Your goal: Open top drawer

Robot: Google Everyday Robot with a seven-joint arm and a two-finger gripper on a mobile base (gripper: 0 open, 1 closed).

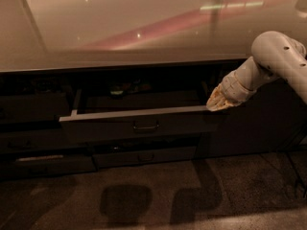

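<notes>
The top drawer (139, 121) stands pulled out from under the counter, its dark grey front carrying a small loop handle (146, 127) at the centre. Its grey box body shows behind the front, with small items lying at the back of it. My gripper (214, 103) sits at the drawer's right end, at the top corner of the front, at the end of the white arm (268, 63) that reaches in from the right. The gripper's tip is visible at the top edge of the front.
A glossy pale countertop (144, 28) overhangs the cabinets. Below the open drawer sits a shorter closed drawer (144, 157), with another drawer front (38, 162) lower left. A dark cabinet door (259, 123) stands at the right. Speckled floor (153, 195) lies in front.
</notes>
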